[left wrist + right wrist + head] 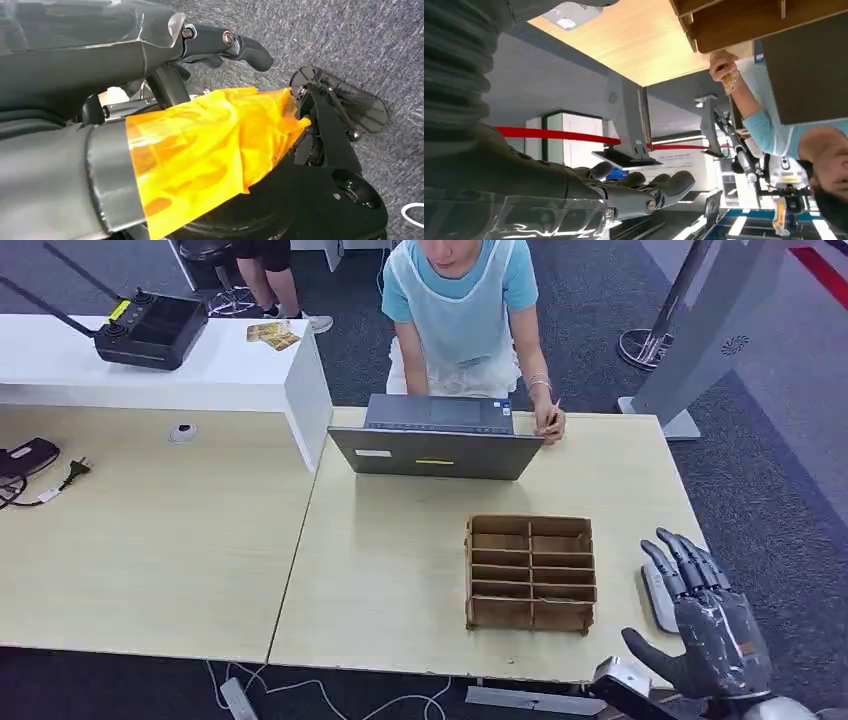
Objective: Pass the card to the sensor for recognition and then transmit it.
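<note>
The card, a small thin strip, is pinched in a person's hand at the far edge of the tabletop; nothing is held by the robot, so sensing and handover are judged undone. Near right, the right hand is raised with fingers spread over a flat grey sensor. A slotted wooden box and an open laptop lie farther. The left hand hangs over carpet, fingers open and holding nothing.

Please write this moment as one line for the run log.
right hand: open, raised beside white flat sensor pad | person's hand: holds card | brown wooden compartment box: on table
</note>
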You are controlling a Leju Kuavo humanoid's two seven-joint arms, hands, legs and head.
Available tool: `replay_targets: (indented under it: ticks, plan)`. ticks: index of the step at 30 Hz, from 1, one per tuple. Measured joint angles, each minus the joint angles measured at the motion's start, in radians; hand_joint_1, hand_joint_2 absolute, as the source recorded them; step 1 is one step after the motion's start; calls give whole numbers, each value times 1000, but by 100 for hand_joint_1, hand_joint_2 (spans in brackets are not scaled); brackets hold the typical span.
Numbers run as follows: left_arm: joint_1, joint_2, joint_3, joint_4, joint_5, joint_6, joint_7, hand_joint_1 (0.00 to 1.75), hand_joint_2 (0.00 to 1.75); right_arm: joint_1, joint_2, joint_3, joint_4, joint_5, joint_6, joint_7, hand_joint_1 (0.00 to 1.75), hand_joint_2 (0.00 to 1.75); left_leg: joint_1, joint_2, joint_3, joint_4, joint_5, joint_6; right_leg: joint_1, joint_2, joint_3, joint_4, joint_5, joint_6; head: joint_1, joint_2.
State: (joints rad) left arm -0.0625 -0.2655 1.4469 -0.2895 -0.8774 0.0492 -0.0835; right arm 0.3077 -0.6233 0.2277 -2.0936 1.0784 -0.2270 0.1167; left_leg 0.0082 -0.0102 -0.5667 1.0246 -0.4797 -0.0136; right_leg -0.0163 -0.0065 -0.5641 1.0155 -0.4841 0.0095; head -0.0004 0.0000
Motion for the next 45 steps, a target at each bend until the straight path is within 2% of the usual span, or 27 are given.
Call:
replay_targets:
  ticks: [6,14,24,25,31,42,44,45]
  plan:
    - [0,-2,5,-5,5,-5,2,0,0,-81,-3,83,41,12,67,31,0,175,0,1,0,0,0,0,0,1,0,0,0,0,0,0]
    - [0,-3,5,-7,7,-7,4,0,0,-173,16,169,118,114,66,84,0,175,0,1,0,0,0,0,0,1,0,0,0,0,0,0]
    - [0,-3,5,-8,7,-8,11,0,0,-228,44,232,181,139,76,108,0,175,0,0,0,0,0,0,0,0,0,0,0,0,0,0]
    - [0,-3,5,-8,7,-8,11,0,0,-229,45,235,184,138,76,113,9,175,0,0,0,0,0,0,0,0,0,0,0,0,0,0]
    - [0,-3,5,-8,8,-8,11,0,0,-237,48,249,194,136,75,118,19,175,0,0,0,0,0,0,0,0,0,0,0,0,0,0]
    - [0,-3,5,-8,8,-8,13,0,0,-261,48,269,204,115,82,111,28,175,0,0,0,0,0,0,0,0,0,0,0,0,0,0]
    - [0,-3,5,-8,10,-8,13,0,0,-265,48,273,205,106,84,111,51,175,0,0,0,0,0,0,0,0,0,0,0,0,0,0]
    - [0,-3,5,-8,11,-8,13,0,0,-267,48,275,205,103,85,110,56,175,0,0,0,0,0,0,0,0,0,0,0,0,0,0]
